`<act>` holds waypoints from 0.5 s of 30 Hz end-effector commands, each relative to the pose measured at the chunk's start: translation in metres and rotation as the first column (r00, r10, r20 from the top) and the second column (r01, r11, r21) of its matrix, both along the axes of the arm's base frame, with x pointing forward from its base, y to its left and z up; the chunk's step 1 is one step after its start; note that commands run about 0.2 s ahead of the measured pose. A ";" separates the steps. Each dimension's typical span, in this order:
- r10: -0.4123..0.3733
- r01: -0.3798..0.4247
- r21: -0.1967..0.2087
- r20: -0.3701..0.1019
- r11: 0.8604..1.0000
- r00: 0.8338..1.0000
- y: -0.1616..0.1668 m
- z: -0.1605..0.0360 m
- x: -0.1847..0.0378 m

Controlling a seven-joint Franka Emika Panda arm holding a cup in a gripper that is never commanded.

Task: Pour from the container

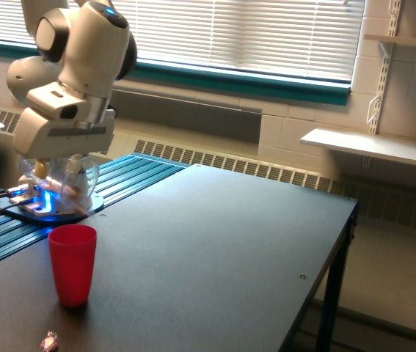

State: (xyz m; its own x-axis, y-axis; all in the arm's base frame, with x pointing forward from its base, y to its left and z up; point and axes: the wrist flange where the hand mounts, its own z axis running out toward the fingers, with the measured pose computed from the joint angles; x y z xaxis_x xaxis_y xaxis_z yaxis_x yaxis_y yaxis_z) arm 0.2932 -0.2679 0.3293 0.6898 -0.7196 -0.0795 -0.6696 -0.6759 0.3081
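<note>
Pincer (64, 158) grips the container (67, 183), tilted. Its mouth sits above and slightly behind the red cup (73, 262). One stray piece (49, 341) lies on the tabletop (215, 257).

We see a glossy white arm (72, 70) with rounded shells and dark grey joints; its round base (50, 209) glows blue beside a dark cable.

Your hand (59, 167) holds the tilted container (64, 183) above the red cup (72, 262). One wrapped piece (49, 341) lies on the worktop (215, 249) near the cup
</note>
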 end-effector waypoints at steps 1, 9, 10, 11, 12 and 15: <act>0.047 -0.047 -0.024 0.020 0.999 0.999 0.010 0.005 0.005; 0.044 -0.043 -0.036 0.040 0.998 0.998 0.016 0.008 0.006; 0.041 -0.039 -0.034 0.043 0.999 0.998 0.016 0.008 0.006; 0.039 -0.038 -0.032 0.045 0.999 0.998 0.016 0.008 0.006; 0.040 -0.039 -0.028 0.047 0.999 0.998 0.017 0.008 0.005; 0.043 -0.042 -0.021 0.037 0.999 0.998 0.020 0.007 0.004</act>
